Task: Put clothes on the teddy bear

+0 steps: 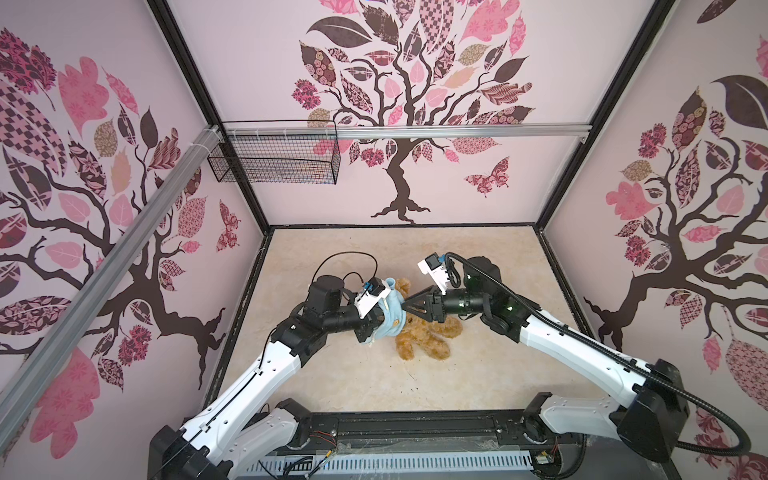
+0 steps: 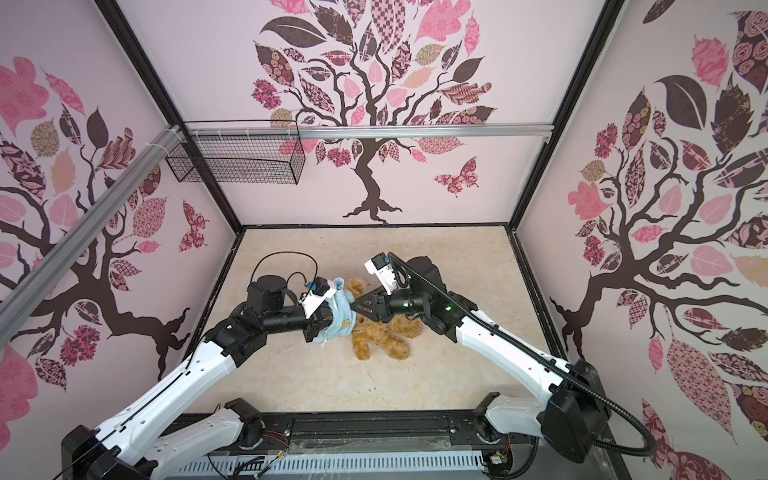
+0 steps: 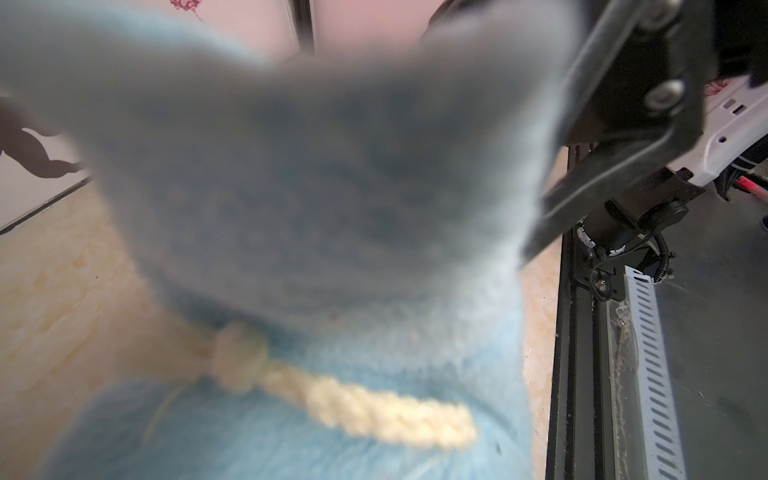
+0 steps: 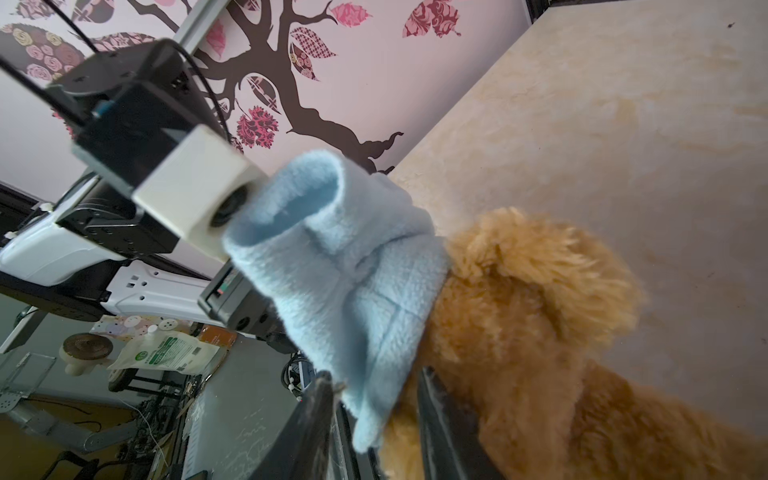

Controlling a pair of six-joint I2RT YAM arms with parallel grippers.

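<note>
The teddy bear (image 1: 424, 340) lies on the beige table (image 1: 374, 395) at the centre of both top views, head toward the left of the frame. The left gripper (image 1: 376, 322) is closed tight, its fingers buried in the light blue shirt (image 1: 392, 309), which hangs bunched against the bear's neck. The right gripper (image 4: 374, 376) reaches in from the right. Its fingers (image 4: 440, 415) stand partly apart with the shirt's hem and some fur between them; whether they pinch it cannot be told.

No legible text, pouch (image 4: 166, 351) label too blurred
</note>
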